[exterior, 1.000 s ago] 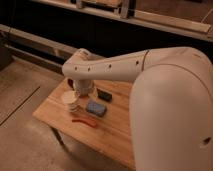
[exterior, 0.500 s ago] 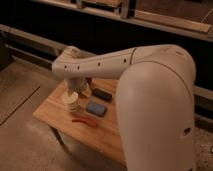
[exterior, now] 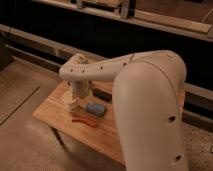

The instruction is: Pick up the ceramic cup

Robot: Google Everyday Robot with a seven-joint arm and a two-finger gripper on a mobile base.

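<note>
On the left part of the wooden table (exterior: 54, 113), nearer its front edge, stands the ceramic cup (exterior: 71, 104), cream-white and upright, its ridged side catching the light. Directly above it the robot's white arm (exterior: 107, 69) bends down at the wrist, and the pincer (exterior: 74, 97) sits at the cup's top, so close that the two run together in this view; I cannot tell whether the pincer is apart, together or clamped on the cup, since the wrist housing hides it. Just to the right of the cup lies a blue-grey block (exterior: 95, 108), flat on the table and near the cup, though whether they touch cannot be made out. Behind the block, toward the table's far edge, lies a black rectangular object (exterior: 102, 94). In front of the block, nearer the camera, a thin red tool (exterior: 84, 121) lies flat on the wood, apart from the cup. The arm's large white shoulder fills the right side and covers that end of the table
</note>
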